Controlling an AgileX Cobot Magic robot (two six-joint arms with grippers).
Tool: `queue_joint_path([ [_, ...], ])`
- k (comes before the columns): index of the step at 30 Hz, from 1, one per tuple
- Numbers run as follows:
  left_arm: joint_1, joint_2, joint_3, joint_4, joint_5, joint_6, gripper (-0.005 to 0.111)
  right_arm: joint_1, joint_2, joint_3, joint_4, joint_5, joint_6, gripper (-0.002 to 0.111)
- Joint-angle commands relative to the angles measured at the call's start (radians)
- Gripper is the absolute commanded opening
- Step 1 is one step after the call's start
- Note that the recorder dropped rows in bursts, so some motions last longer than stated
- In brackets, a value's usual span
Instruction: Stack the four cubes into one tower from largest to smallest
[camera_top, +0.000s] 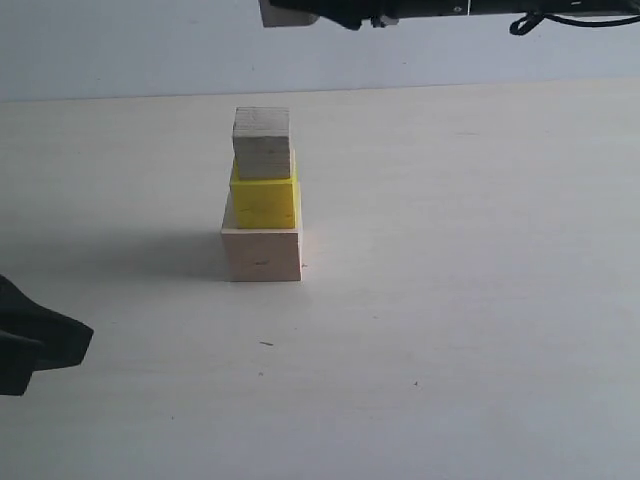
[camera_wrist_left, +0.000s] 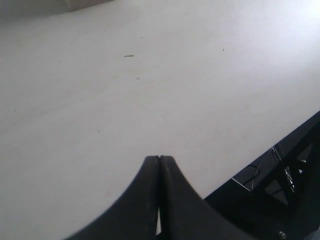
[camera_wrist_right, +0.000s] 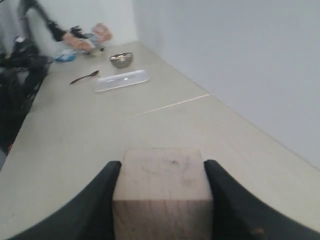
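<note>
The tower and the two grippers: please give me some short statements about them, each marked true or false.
1. The tower has three cubes. True.
2. The yellow cube lies at the bottom. False: it sits on the large pale cube, under the medium wood cube.
3. The left gripper holds a cube. False: it is shut and empty.
4. The right gripper holds a pale wood cube. True.
</note>
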Motion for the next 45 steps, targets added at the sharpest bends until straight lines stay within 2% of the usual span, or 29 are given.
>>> queue_joint_path([
  [1,0.003,-0.006,0.002,-0.011,-0.020,-0.006,0.001,-0.001,-0.081,-0.003,-0.028,-0.075,0.156,0.000],
  [3,0.003,-0.006,0.002,-0.009,-0.025,-0.003,0.001,-0.001,-0.118,-0.003,-0.064,-0.125,0.218,0.000],
  [5,0.003,-0.006,0.002,-0.005,-0.033,-0.003,0.001,-0.012,-0.168,-0.003,-0.152,-0.268,0.327,0.000],
  [8,0.003,-0.006,0.002,-0.005,-0.035,-0.001,0.001,-0.039,-0.225,-0.003,-0.396,-0.526,0.630,0.000],
  [9,0.003,-0.006,0.002,-0.005,-0.035,-0.001,0.001,-0.073,-0.253,0.011,-0.649,-0.628,0.904,0.000],
  [10,0.003,-0.006,0.002,-0.005,-0.035,-0.001,0.001,-0.088,-0.258,0.013,-0.779,-0.638,1.018,0.000],
  [11,0.003,-0.006,0.002,-0.005,-0.040,0.007,0.001,-0.119,-0.264,0.013,-1.137,-0.612,1.329,0.000],
  [12,0.003,-0.006,0.002,-0.005,-0.043,0.017,0.001,-0.128,-0.264,0.013,-1.278,-0.587,1.446,0.000],
  [13,0.003,-0.006,0.002,-0.005,-0.054,0.036,0.001,-0.130,-0.254,0.013,-1.611,-0.497,1.597,0.000],
  [15,0.003,-0.006,0.002,-0.005,-0.083,0.055,0.001,-0.130,-0.222,0.013,-1.820,-0.306,1.594,0.000],
  [17,0.003,-0.006,0.002,-0.005,-0.110,0.064,0.001,-0.130,-0.195,0.013,-1.770,-0.179,1.604,0.000],
  [19,0.003,-0.006,0.002,-0.005,-0.116,0.079,0.001,-0.130,-0.178,0.013,-1.616,-0.206,1.702,0.000],
  [21,0.003,-0.006,0.002,-0.005,-0.108,0.079,0.001,-0.133,-0.176,0.013,-1.614,-0.360,1.861,0.000],
  [24,0.003,-0.006,0.002,-0.009,-0.087,0.079,0.001,-0.186,-0.174,0.013,-1.721,-0.573,2.175,0.000],
  [27,0.003,-0.006,0.002,-0.010,-0.076,0.079,0.001,-0.226,-0.174,0.013,-1.751,-0.762,2.341,0.000],
  [31,0.003,-0.006,0.002,-0.007,-0.086,0.079,0.001,-0.228,-0.191,0.013,-1.751,-1.003,2.260,0.000],
  [35,0.003,-0.006,0.002,-0.005,-0.115,0.079,0.001,-0.169,-0.219,0.013,-1.765,-1.132,2.018,0.000],
  [37,0.003,-0.004,0.002,-0.003,-0.128,0.079,0.001,-0.136,-0.231,0.013,-1.792,-1.162,1.959,0.000],
  [42,0.003,-0.004,0.002,-0.001,-0.164,0.079,0.001,-0.037,-0.234,0.013,-2.038,-1.173,1.959,0.000],
  [45,0.003,-0.004,0.002,0.005,-0.177,0.079,0.001,0.029,-0.234,0.013,-2.116,-1.164,1.959,0.000],
])
